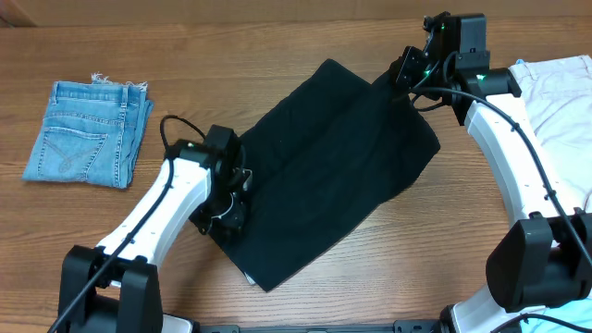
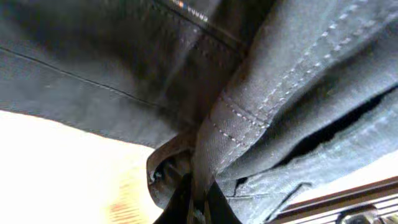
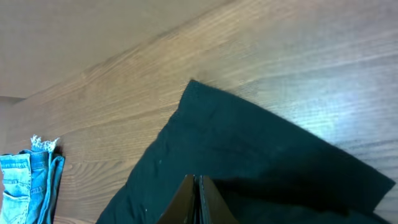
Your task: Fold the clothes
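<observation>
The black shorts (image 1: 333, 157) lie spread slantwise across the middle of the desk (image 1: 277, 37). The left pincer (image 1: 229, 199) is clenched on bunched cloth at their near-left edge, and the right pincer (image 1: 404, 79) is nipped shut on the far-right corner. Both grips look thin to me; an uneven pull could slip a corner free or skew the fold. The left wrist view catches a strip of lettering (image 2: 193, 7) on the cloth, too blurred to read.

The wooden table (image 1: 277, 28) carries 4 garments; the black shorts (image 1: 324, 166) lie spread at centre; folded denim shorts (image 1: 88, 129) lie well left of them; a cream garment (image 1: 566, 92) lies to their right; a light blue one lies at the near right.
</observation>
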Motion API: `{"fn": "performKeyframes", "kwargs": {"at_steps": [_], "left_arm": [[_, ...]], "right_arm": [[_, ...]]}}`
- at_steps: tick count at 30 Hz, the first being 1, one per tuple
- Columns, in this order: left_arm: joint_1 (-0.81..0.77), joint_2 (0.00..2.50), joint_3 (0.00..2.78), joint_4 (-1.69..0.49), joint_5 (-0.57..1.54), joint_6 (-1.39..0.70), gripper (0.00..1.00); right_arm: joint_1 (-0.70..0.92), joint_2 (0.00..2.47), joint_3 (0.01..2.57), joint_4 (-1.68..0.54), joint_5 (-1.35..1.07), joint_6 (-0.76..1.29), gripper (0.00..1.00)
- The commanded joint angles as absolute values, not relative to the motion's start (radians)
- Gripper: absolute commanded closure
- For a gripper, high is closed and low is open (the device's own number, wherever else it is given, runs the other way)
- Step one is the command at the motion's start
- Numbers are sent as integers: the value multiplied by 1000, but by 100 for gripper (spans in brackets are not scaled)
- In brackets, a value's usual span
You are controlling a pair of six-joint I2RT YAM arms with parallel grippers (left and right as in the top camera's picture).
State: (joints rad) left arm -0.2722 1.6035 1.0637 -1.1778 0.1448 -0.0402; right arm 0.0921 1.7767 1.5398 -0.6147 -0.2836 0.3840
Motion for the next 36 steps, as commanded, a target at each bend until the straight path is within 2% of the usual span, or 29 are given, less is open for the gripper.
{"fn": "performKeyframes", "kwargs": {"at_steps": [1, 11, 19, 20, 21, 23, 24, 26, 27, 31, 33, 36], "left_arm": [[-268, 1535, 1104, -1189, 93, 20, 96], [-260, 1516, 1101, -1147, -179, -272, 96], [-239, 1517, 1095, -1076, -277, -266, 95], [-238, 1516, 1091, -1069, -281, -258, 91], [-236, 1517, 1084, -1065, -289, -258, 87], [-234, 1517, 1082, -1069, -299, -257, 73], [-233, 1517, 1082, -1069, -304, -254, 58], [-234, 1517, 1082, -1071, -319, -254, 39], [-234, 1516, 1082, -1071, -321, -253, 36], [-235, 1516, 1098, -1066, -275, -183, 37], [-236, 1516, 1136, -1062, -130, -112, 42], [-236, 1516, 1192, -1051, 115, -53, 42]], "right_arm": [[91, 1777, 1559, -582, -305, 337, 96], [134, 1847, 1559, -390, -372, 303, 96], [163, 2003, 1559, -274, -373, 303, 96], [163, 2017, 1559, -266, -373, 303, 94], [163, 2028, 1559, -262, -373, 302, 89], [163, 2033, 1559, -258, -373, 296, 76], [163, 2033, 1559, -255, -373, 282, 66], [149, 2028, 1559, -252, -373, 280, 46], [136, 2024, 1560, -267, -373, 280, 42], [49, 1971, 1560, -422, -372, 281, 41], [-28, 1928, 1560, -533, -372, 281, 40], [-131, 1913, 1560, -697, -372, 328, 39]]}}
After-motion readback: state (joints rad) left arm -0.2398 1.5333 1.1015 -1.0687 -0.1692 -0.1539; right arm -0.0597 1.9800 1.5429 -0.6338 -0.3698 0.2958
